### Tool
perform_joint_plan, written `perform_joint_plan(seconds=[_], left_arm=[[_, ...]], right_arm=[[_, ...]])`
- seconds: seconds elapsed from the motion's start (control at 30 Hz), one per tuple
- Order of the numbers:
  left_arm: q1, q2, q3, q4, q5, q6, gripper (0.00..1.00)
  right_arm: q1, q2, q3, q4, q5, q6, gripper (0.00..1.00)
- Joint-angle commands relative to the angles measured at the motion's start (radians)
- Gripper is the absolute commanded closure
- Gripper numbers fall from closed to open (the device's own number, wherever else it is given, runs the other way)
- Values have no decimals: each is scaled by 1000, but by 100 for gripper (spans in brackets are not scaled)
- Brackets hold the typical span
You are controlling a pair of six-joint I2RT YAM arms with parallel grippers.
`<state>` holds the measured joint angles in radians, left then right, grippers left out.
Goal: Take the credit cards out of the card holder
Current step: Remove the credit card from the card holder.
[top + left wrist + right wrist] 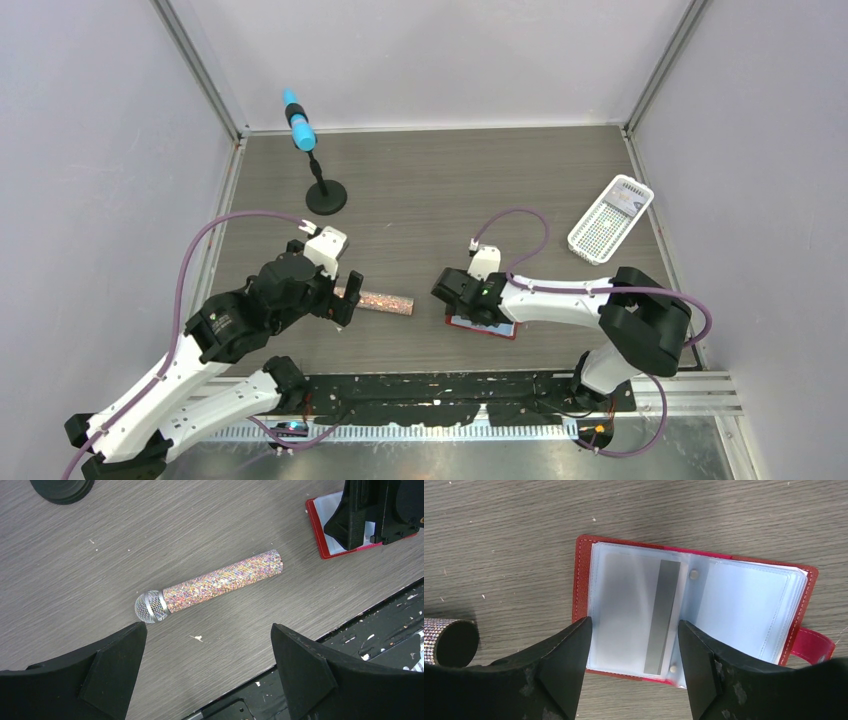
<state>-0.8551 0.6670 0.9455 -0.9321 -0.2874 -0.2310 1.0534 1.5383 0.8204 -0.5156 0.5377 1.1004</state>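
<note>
Right hand jaws wide apart above open card holder, holding nothing.

- Left arm comes up from its base, folds at the elbow, and the wrist tips forward and down.
- Left gripper is spread as wide as it gets, with nothing between the black fingers.
- Right arm doubles back at a chunky elbow out on its right, and the forearm runs pretty much flat toward the left arm.
- Right gripper points down at a slant, jaws parted with a clear gap and not pinching anything.
</note>
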Motion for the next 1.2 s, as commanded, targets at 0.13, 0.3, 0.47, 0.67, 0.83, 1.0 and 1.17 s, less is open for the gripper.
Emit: perform_joint_plan(seconds=[0.13,0.3,0.47,0.67,0.83,1.0,1.17], left_arm=[[4,-7,-4,42,5,-2,1],[4,-3,-2,42,8,-4,1],[4,-7,13,47,66,-57,1],[4,34,3,133,230,-181,9],[4,147,-1,200,322,-226,13],[4,288,-13,292,390,-272,21],[4,420,-15,408,461,-318,42]], right_arm=[[-10,4,-30,66,-2,6,34],[-12,-26,-55,124,-13,-21,43],[-15,-78,-108,229,-29,-67,51],[-20,-144,-180,369,-68,-129,53],[-55,-225,-291,518,-120,-154,53],[-114,-284,-420,737,-238,-171,53],[-155,-331,-481,850,-309,-197,53]])
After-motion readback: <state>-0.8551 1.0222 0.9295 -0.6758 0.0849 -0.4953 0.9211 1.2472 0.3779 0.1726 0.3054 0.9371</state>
